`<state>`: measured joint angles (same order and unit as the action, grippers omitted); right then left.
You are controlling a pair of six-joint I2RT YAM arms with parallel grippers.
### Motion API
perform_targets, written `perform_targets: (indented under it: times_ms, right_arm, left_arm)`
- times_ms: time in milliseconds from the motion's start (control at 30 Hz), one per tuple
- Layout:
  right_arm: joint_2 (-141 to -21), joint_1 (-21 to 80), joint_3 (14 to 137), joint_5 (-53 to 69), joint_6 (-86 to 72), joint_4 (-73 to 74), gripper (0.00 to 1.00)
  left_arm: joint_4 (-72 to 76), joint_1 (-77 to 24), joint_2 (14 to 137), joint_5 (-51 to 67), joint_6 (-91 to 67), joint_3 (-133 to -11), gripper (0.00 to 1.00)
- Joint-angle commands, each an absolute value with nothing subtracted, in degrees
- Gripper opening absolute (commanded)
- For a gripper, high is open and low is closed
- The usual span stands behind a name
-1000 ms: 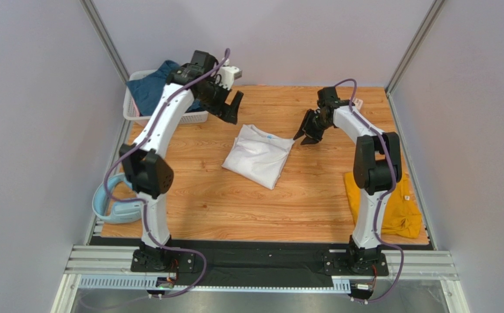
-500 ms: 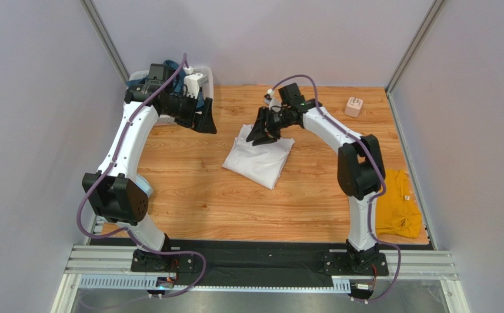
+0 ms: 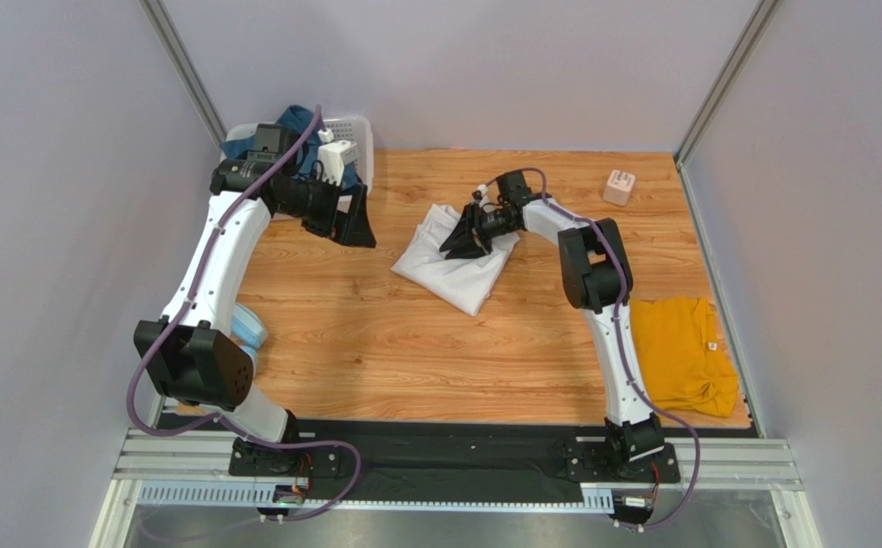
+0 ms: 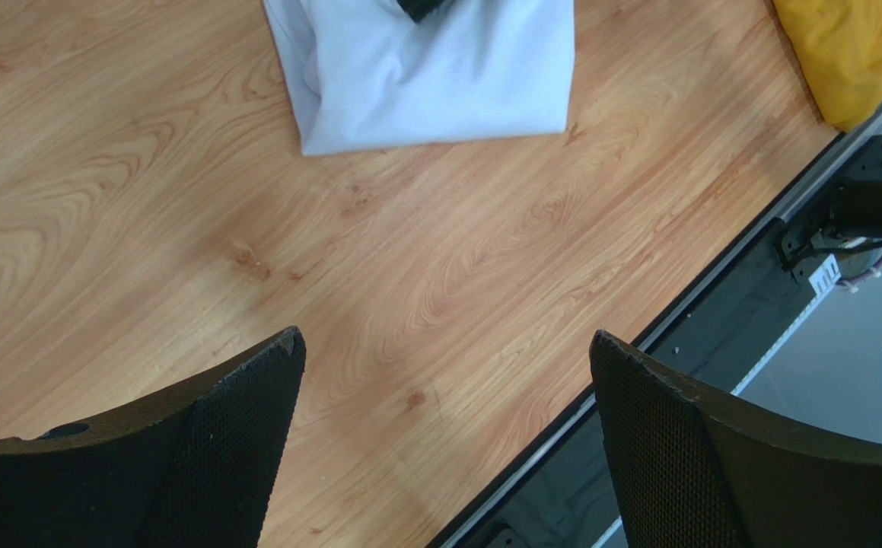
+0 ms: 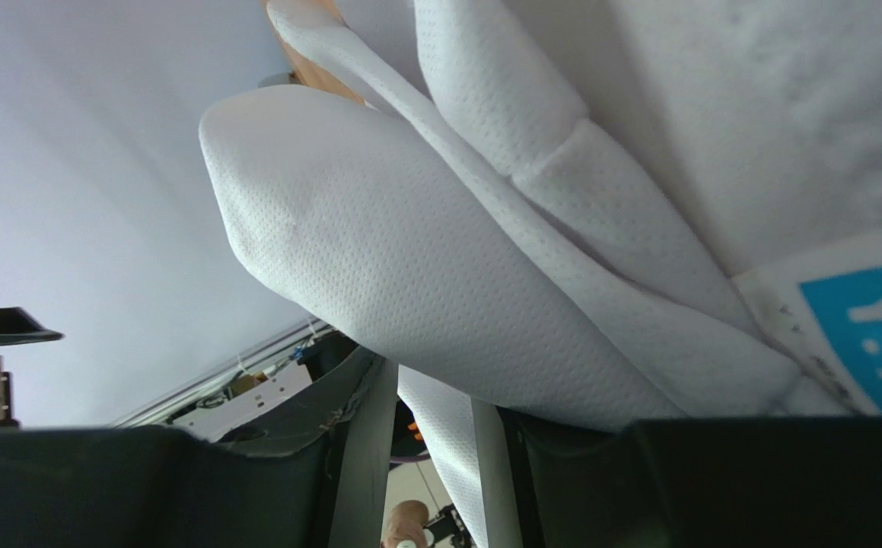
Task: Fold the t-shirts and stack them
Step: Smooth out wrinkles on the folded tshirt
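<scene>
At wrist view alone, white t-shirt [image 5: 434,285] cloth inside right end effector [image 5: 445,457]

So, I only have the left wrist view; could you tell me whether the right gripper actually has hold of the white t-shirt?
Observer: Yes. The right wrist view shows a fold of the white t-shirt pinched in the right gripper, close to its blue neck label.
Operator: Thank you. Is there another shirt anywhere, please?
Observer: Yes, the top view shows a dark teal-blue t-shirt sitting in the white lattice basket at the far left corner.
</scene>
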<state>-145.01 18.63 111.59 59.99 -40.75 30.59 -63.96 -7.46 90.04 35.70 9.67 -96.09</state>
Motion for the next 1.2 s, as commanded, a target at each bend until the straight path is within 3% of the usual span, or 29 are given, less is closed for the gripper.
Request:
perform_targets:
  times_ms: [0,267,833,1067,1167]
  right_arm:
    - [-146.53,18.28,113.29,63.01,-46.76,22.94,0.35]
    - [-133.68,19.77,112.05,59.5,-44.56,20.92,0.37]
    - [-155.74,19.78,131.48,61.0,-48.68,23.38,0.35]
    - [-154.44,17.75,133.16,61.43,-49.49,21.89,0.35]
    - [-148.04,16.44,127.99,60.73,-46.77,21.62,0.41]
  left_arm:
    - [-64.78,-7.21,88.33,37.44,11.51,-94.66,1.0]
    - [-64.95,-7.12,86.92,37.97,11.95,-93.34,1.0]
    - [-68.38,-7.12,85.17,36.21,14.24,-94.83,1.0]
    - [-68.12,-7.12,84.11,36.56,14.15,-92.73,1.0]
    - [-67.94,-7.12,83.59,36.65,14.24,-91.67,1.0]
